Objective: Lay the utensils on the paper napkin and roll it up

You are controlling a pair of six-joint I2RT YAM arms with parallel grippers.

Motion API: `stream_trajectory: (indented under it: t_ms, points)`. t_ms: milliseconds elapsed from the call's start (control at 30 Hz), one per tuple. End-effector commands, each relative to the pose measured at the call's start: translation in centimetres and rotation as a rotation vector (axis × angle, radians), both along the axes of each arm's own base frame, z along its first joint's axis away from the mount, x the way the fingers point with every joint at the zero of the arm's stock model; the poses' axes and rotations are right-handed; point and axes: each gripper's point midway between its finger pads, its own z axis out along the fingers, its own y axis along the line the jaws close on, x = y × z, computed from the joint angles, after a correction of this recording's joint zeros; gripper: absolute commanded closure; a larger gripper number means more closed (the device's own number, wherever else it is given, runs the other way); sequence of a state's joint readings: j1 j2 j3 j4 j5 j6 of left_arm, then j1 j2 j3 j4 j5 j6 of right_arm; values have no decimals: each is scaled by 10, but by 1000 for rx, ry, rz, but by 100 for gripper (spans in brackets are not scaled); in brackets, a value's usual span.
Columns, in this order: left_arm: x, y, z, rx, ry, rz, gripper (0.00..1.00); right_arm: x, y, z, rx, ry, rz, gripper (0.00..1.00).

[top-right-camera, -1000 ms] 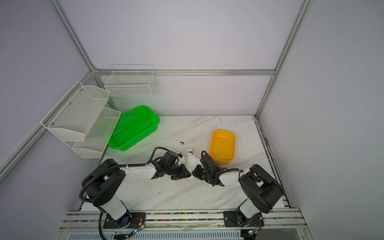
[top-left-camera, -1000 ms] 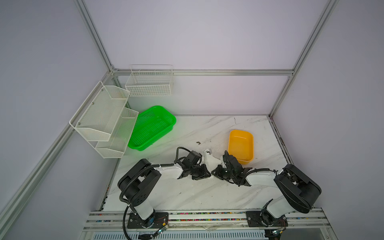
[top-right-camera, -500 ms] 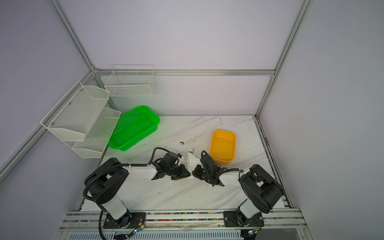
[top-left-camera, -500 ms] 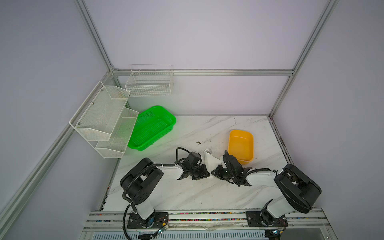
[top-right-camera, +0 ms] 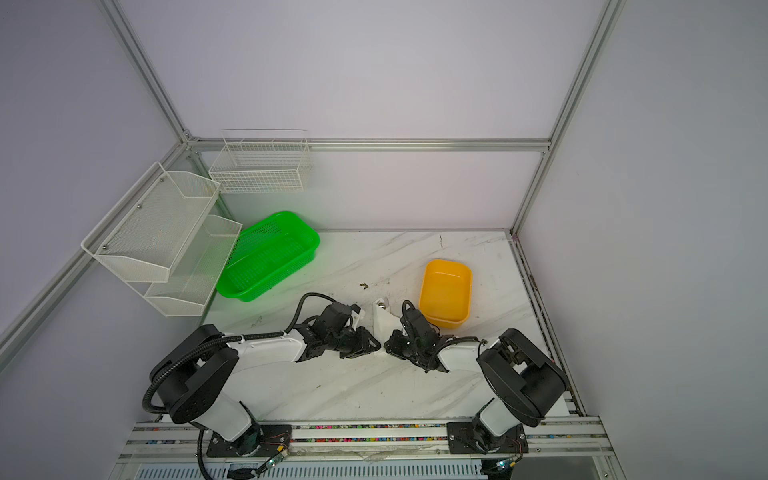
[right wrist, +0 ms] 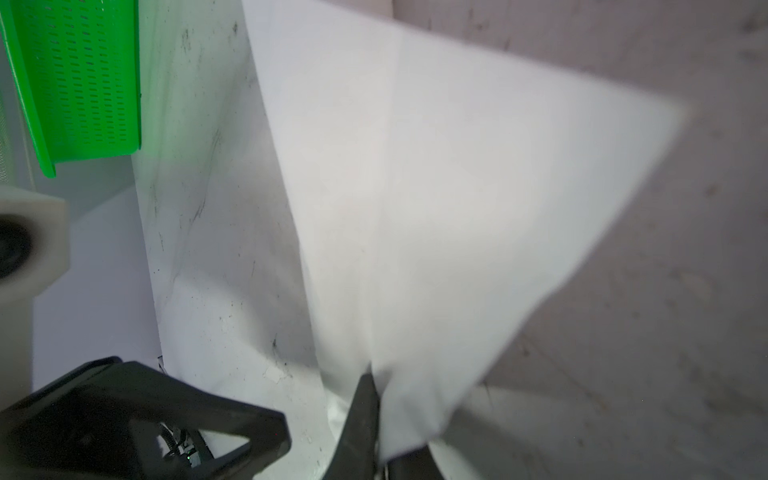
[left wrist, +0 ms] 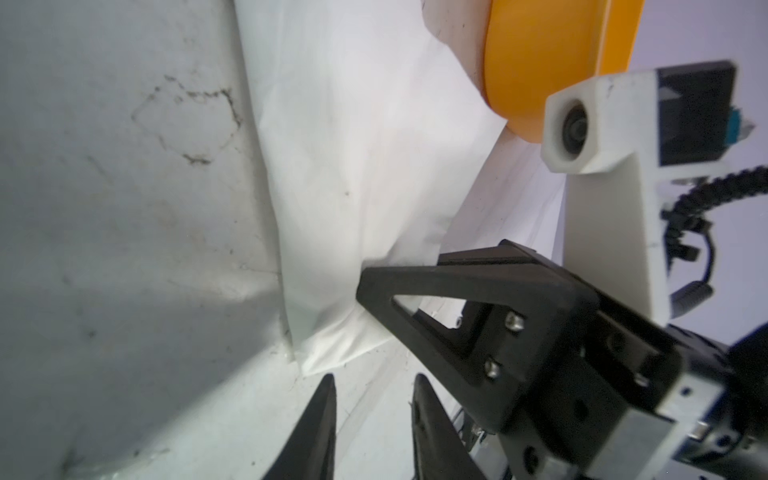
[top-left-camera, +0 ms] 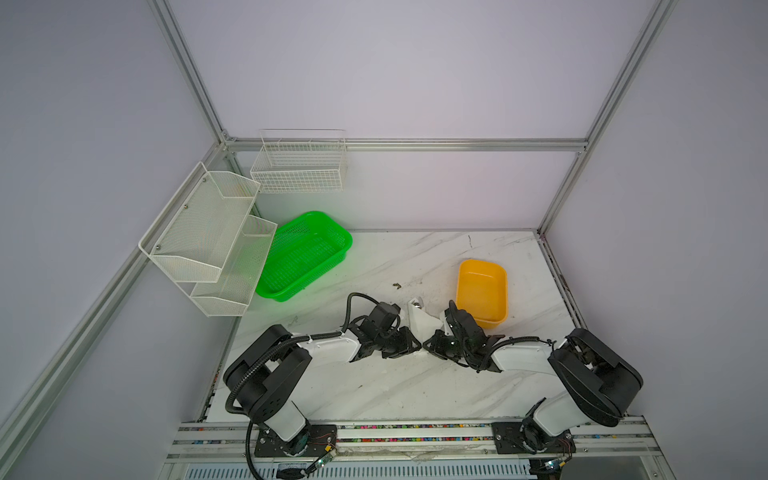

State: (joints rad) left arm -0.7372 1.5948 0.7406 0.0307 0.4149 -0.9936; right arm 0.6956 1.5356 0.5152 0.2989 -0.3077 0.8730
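The paper napkin [top-left-camera: 424,323] sits on the white marbled desk [top-left-camera: 374,386], between the two arms and just beside the yellow tub [top-left-camera: 482,286], on the tub's left in both top views. It is not flat. It narrows to a crumpled corner near the pincers and spreads out toward the far side of the desk. At its far end there is a small shiny bit [top-left-camera: 419,306], too small to identify.

The right pincer [right wrist: 368,388] is clenched on the napkin's near corner. In the right wrist view the sheet [right wrist: 457,187] fans out from the closed tips, with a crease running down its middle.

The left pincer [left wrist: 374,386] is released. Its two black fingertips [left wrist: 328,395] stand apart with only the bare desk between them. The napkin's crumpled corner [left wrist: 316,357] lies just ahead of those tips, apart from them. The left wrist view also shows the right pincer [left wrist: 365,286] pressed into the paper.

In both top views the two pincers [top-right-camera: 374,345] [top-right-camera: 390,345] nearly meet tip to tip. A green basket [top-left-camera: 307,257] sits at the far left of the desk, well apart from the napkin. The tub holds nothing.
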Motion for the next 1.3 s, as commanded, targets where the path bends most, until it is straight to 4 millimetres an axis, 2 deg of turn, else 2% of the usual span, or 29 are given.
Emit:
stream_trajectory:
  t_ms: [0, 200, 400, 600, 867, 1000, 1100, 1200, 1267]
  points:
    - [24, 0, 14, 25, -46, 21, 62, -21, -29, -34, -143, 103, -6, 92]
    - [63, 3, 14, 115, -66, 48, 49, -18, -31, -32, -130, 114, 5, 92]
    - [81, -9, 15, 98, -71, 25, 45, -18, -33, -32, -125, 119, 21, 92]
    - [83, -17, 3, 110, -33, -10, 57, -18, -35, -30, -124, 115, 24, 92]
    - [79, -15, -16, 165, 9, -31, 69, -15, -35, -25, -113, 107, 24, 91]
    - [73, -10, -32, 213, 41, -42, 72, -11, -33, -19, -97, 92, 15, 88]
    - [68, -9, -41, 229, 61, -53, 73, -8, -33, -13, -84, 83, -8, 85]
    - [65, -8, -48, 245, 75, -58, 73, -2, -38, -6, -77, 71, -76, 76]
    - [64, -8, -52, 249, 81, -61, 73, 3, -41, 0, -57, 58, -135, 65]
